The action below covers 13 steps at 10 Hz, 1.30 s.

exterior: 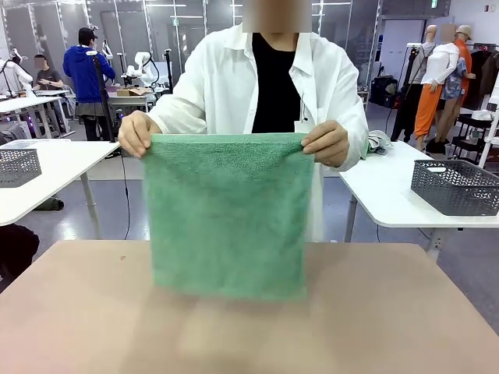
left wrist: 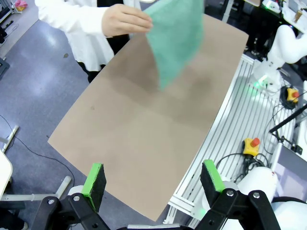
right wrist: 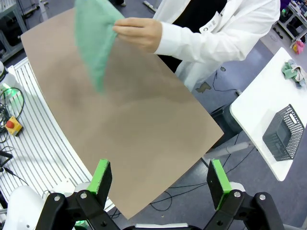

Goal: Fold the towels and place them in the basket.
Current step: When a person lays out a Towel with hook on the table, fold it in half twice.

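Observation:
A person in a white coat holds a mint green towel (exterior: pixel 226 214) up by its two top corners, one in each hand, over the far half of the brown table (exterior: pixel 374 312). Its lower edge hangs just above the tabletop. The same towel (left wrist: pixel 175 36) hangs from one hand in the left wrist view, and the towel (right wrist: pixel 93 38) hangs likewise in the right wrist view. My left gripper (left wrist: pixel 153 184) is open, well back from the towel, above the table's near edge. My right gripper (right wrist: pixel 160 184) is open too, with nothing between its fingers. A dark grey mesh basket (exterior: pixel 456 185) stands on the white table at the right.
Another mesh basket (exterior: pixel 17 166) sits on a white table at the left. A crumpled cloth (exterior: pixel 379 142) lies on the right white table. In the left wrist view the other arm's white base (left wrist: pixel 280 48) stands beside the table rail.

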Tool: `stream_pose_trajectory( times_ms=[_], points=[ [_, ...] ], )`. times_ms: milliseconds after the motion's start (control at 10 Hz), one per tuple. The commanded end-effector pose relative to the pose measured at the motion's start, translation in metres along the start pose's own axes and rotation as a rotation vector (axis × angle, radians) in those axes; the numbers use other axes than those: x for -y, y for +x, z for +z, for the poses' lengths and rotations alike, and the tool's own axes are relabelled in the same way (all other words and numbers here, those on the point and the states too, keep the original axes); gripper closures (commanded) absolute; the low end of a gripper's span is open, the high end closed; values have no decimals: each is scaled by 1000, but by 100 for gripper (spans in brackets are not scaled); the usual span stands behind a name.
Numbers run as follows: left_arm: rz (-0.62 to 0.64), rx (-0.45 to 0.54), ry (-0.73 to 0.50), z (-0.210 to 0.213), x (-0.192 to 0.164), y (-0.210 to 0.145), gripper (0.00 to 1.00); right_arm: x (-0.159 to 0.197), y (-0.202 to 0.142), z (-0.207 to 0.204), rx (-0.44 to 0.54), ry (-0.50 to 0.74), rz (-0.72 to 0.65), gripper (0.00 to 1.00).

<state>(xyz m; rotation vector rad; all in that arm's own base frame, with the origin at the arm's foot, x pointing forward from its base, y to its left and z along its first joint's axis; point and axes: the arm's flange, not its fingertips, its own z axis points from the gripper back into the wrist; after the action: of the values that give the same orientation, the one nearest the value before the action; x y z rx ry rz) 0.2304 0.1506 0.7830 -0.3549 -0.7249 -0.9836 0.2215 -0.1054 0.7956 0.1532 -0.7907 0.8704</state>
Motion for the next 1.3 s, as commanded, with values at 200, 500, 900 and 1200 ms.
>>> stream_pose_trajectory(
  times_ms=[200, 500, 900, 1200],
  points=[
    [-1, 8, 12, 0, -1, 1, 0, 0, 0, -1, 6, -2, -2, 0],
    [-1, 8, 12, 0, -1, 1, 0, 0, 0, -1, 6, -2, -2, 0],
    [-1, 8, 12, 0, -1, 1, 0, 0, 0, -1, 6, -2, -2, 0],
    [-1, 8, 12, 0, -1, 1, 0, 0, 0, -1, 6, -2, -2, 0]
  ],
)
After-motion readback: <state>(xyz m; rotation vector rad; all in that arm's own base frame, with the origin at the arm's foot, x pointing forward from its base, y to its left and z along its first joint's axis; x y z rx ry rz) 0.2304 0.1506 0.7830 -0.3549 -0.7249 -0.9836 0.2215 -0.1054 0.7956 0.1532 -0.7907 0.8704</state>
